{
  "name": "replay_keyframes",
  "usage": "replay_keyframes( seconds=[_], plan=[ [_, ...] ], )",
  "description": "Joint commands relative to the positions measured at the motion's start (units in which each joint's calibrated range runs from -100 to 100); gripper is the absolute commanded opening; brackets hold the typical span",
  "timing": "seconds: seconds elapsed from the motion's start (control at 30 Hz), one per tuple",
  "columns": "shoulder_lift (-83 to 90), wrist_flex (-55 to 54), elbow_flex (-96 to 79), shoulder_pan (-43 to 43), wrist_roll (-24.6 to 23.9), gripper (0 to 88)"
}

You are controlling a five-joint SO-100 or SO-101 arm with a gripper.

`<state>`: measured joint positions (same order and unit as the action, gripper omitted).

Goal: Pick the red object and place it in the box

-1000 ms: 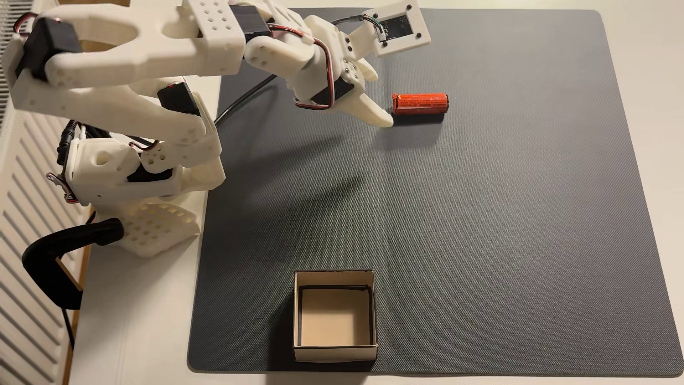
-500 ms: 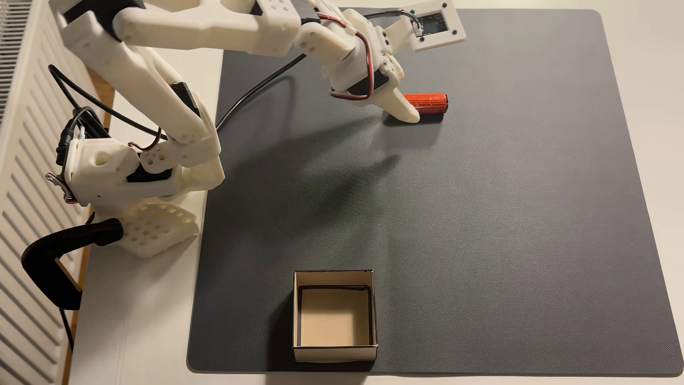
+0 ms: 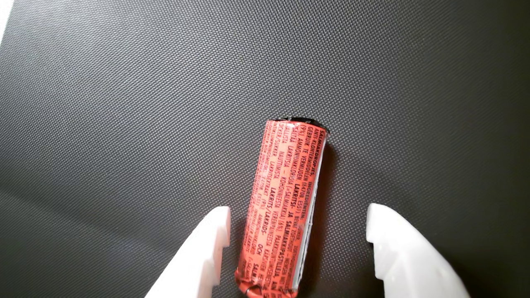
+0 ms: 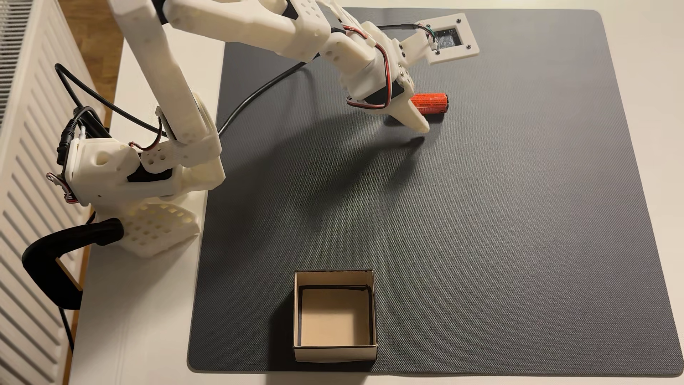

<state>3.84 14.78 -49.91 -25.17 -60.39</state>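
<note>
Dark grey textured mat [image 4: 481,222] covering most of a white table [image 4: 140,314]. White printed arm [image 4: 237,22] clamped at the left table edge in the fixed view, reaching out over the mat's far part, with a framed camera module [image 4: 449,39] beside the wrist. Open-topped cardboard box [image 4: 335,353] at the mat's near edge, beige walls, tan floor, black lining along the inner edges, well apart from the arm's tip. Gripper [image 3: 298,215] lowered over the red object [image 3: 283,203], fingers [image 3: 207,252] partly open, one on each side of the cylinder's crinkled end and clear of the wrapper, with mat visible in both gaps in the wrist view. Red object [image 4: 431,103] lying flat on the mat in its far part, dark end pointing away from the gripper [image 4: 420,120], crinkled end partly covered by the near finger in the fixed view. Fine dark print along the orange-red wrapper.
</note>
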Motion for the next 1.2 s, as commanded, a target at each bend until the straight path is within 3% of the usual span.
replay_keyframes(
  seconds=[0.0,0.73,0.97,1.17],
  plan=[
    [-0.69,-0.88,2.24,-0.37,0.16,25.5],
    [-6.90,-4.38,2.24,-1.11,0.16,24.3],
    [-7.32,-4.03,2.06,-0.89,0.32,12.3],
    [-7.49,-4.12,1.97,-0.74,0.42,8.1]
  ],
)
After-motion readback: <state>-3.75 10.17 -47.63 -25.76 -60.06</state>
